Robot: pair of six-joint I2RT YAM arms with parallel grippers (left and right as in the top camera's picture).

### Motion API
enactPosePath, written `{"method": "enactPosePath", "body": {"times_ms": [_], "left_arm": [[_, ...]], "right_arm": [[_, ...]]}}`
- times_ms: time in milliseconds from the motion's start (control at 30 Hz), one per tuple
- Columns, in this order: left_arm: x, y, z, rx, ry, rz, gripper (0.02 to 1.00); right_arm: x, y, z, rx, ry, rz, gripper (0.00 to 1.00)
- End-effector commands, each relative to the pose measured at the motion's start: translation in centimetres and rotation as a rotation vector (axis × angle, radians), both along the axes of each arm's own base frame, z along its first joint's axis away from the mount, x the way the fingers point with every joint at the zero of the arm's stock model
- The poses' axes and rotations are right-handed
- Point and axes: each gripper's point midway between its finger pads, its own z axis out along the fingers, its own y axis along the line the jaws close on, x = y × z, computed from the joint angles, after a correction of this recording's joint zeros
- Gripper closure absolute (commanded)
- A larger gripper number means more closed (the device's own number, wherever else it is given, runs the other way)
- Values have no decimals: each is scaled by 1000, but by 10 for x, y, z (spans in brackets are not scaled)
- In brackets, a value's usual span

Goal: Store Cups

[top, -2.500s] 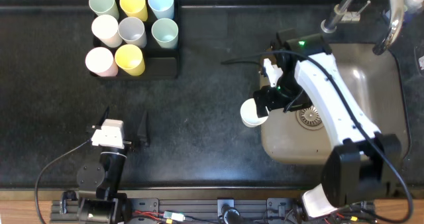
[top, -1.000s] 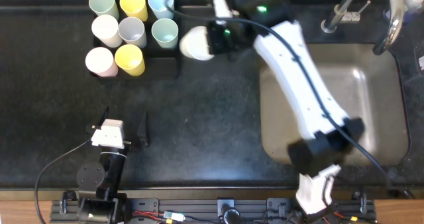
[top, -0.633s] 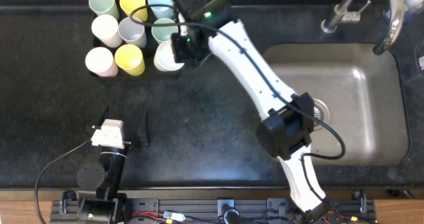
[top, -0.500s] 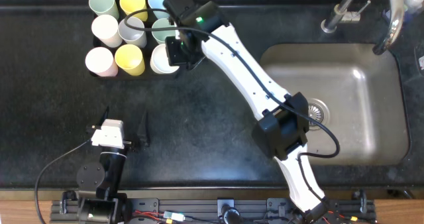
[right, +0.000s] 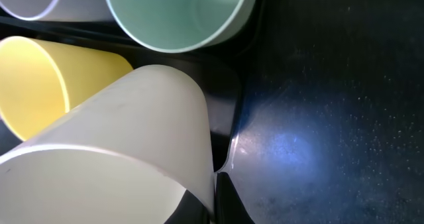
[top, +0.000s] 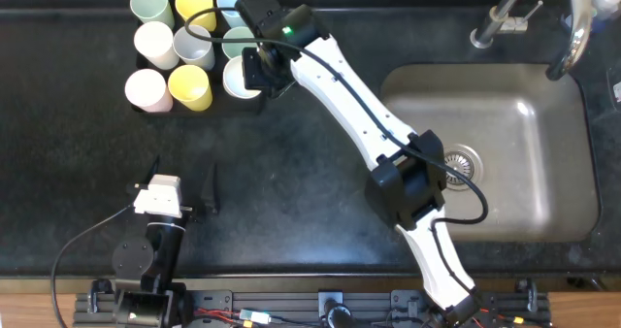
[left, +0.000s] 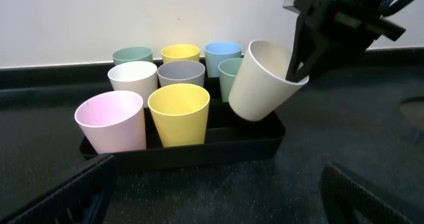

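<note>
Your right claw (top: 260, 72) grips the white plastic cup (left: 264, 82) at its rim, with one finger inside. The cup is tilted, its base at the front right corner of the black plastic tray (left: 199, 154), just beside the yellow cup (left: 179, 114) and the pale green cup (right: 175, 15). Your left claw (top: 182, 180) is held open above the dark bench (top: 320, 221), well apart from the tray.

Bright, even light — counter (right: 285, 148) glare

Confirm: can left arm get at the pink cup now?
Likely yes: pink cup stands in the tray's near corner, only counter between it and the left gripper; right gripper holds the white cup across the tray.
</note>
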Motion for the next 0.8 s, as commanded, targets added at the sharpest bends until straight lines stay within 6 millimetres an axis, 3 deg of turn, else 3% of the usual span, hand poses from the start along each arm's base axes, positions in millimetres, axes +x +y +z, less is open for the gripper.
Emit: {"method": "enactPosePath", "body": {"times_ms": [33,700,800], "left_arm": [[0,2,1,18,-9,7,18],[0,2,1,18,-10,7,18],[0,2,1,18,-10,7,18]], "right_arm": [[1,9,1,13,-6,4,956],[-4,14,-9,-3,3,33,958],[-4,14,-9,-3,4,33,899]]}}
